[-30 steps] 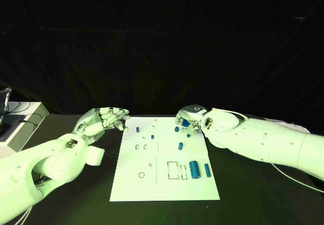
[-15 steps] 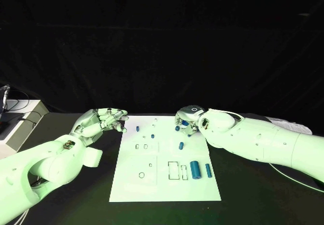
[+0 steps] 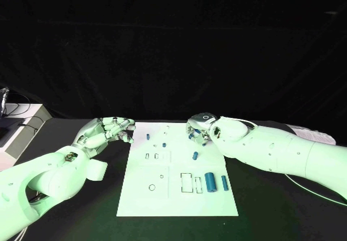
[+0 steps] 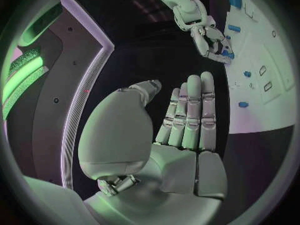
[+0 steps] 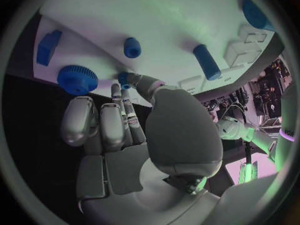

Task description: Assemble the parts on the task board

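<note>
Task board [image 3: 173, 196] is laid flat in the middle of the black table [image 3: 275, 206], long side running away from the robot. Right hand [image 3: 200, 131] is seen at the board's far right corner, fingers pointed down at the surface; in the right wrist view the fingertips [image 5: 128, 80] are pressed at a small blue part [image 5: 124, 77] by the board edge, with a blue toothed disc [image 5: 77, 79] just beside it. Whether that small part is actually pinched cannot be told; the thumb hides the contact. Left hand [image 3: 108, 130] is held just off the board's far left edge, above the table; in the left wrist view its fingers [image 4: 190, 112] are stretched straight and side by side, the thumb apart, nothing held. Further parts are spread over the board: a large blue cylinder [image 3: 209, 181] and a slimmer blue pin [image 3: 223, 183] lying near the right edge in the board's near half, a short blue peg [image 3: 195, 155] lying farther up, and small pegs [image 3: 147, 136] standing near the far left. Outlined slots [image 3: 186, 182] are seen just left of the large cylinder.
</note>
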Robot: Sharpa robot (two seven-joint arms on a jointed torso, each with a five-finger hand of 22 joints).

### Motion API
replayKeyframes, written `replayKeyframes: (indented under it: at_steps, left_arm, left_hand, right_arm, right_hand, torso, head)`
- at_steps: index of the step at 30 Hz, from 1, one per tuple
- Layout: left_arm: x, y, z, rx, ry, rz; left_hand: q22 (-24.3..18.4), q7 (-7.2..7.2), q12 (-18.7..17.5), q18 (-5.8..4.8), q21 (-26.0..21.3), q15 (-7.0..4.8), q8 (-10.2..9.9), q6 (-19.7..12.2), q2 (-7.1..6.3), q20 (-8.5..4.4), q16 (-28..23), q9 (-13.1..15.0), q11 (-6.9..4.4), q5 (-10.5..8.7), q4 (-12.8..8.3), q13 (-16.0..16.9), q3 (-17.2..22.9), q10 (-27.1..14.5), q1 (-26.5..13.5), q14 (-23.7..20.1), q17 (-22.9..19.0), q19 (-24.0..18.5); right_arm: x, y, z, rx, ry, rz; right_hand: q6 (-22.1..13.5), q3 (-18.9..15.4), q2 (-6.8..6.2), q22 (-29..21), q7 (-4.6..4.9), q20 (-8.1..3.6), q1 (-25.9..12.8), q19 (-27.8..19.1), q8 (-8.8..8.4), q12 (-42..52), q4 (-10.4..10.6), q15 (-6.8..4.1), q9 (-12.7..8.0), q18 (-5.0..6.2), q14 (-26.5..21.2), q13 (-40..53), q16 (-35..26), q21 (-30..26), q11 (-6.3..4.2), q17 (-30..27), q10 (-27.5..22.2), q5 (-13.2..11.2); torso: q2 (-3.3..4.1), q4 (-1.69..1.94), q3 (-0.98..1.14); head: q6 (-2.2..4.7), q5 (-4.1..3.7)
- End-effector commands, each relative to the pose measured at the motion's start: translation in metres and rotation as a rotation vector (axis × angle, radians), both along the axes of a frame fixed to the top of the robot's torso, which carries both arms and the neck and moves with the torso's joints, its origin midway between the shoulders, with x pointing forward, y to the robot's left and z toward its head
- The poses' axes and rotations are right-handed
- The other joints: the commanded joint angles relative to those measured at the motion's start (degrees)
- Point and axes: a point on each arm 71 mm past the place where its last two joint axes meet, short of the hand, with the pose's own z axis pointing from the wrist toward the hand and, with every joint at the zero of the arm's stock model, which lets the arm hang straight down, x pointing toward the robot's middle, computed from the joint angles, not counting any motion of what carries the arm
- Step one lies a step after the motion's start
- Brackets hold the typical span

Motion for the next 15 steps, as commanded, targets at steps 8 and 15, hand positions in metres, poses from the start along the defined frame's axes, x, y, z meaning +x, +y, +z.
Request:
replayKeyframes:
  at_steps: [8, 15]
  left_arm:
    - [-0.0006, -0.0006, 0.0005, 0.0, 0.003, -0.02]
    - [-0.0001, 0.0013, -0.0001, 0.004, 0.006, -0.016]
  left_hand:
    - [0.12, -0.03, -0.14, 0.05, 0.39, 0.03, 0.17, -0.49, 0.0, 0.03, 0.25, 0.11, -0.01, -0.26, -0.03, 0.09, -0.24, -0.4, -0.56, -0.37, 0.07, -0.45]
    - [0.16, -0.03, -0.13, 0.05, 0.45, 0.04, 0.18, -0.48, 0.08, 0.03, 0.3, 0.14, -0.01, -0.29, -0.04, 0.1, -0.24, -0.41, -0.56, -0.41, 0.09, -0.49]
  right_arm:
    - [-0.0006, -0.0002, -0.0006, -0.02, 0.002, 0.004]
    - [-0.0029, 0.0005, 0.0027, -0.002, -0.039, 0.016]
  right_hand:
    - [1.5, 0.7, 1.09, 1.85, -0.12, 0.08, 0.58, 0.52, 0.97, 0.81, 0.6, -0.08, 0.92, -1.11, 0.89, 0.6, 1.34, 1.06, -0.48, 0.54, 3.18, 0.29]
    - [4.7, 3.08, 2.83, 6.63, -1.49, -0.95, 2.4, 2.14, 3.27, 1.33, -0.37, -1.29, 2.95, -1.93, 0.81, 1.48, 2.28, 4.21, -2.03, 0.67, 8.28, -2.97]
  torso:
    - [0.72, 0.12, -0.15]
    - [1.07, 0.29, -0.24]
  head:
    - [0.25, 0.1]
    - [0.55, 0.01]
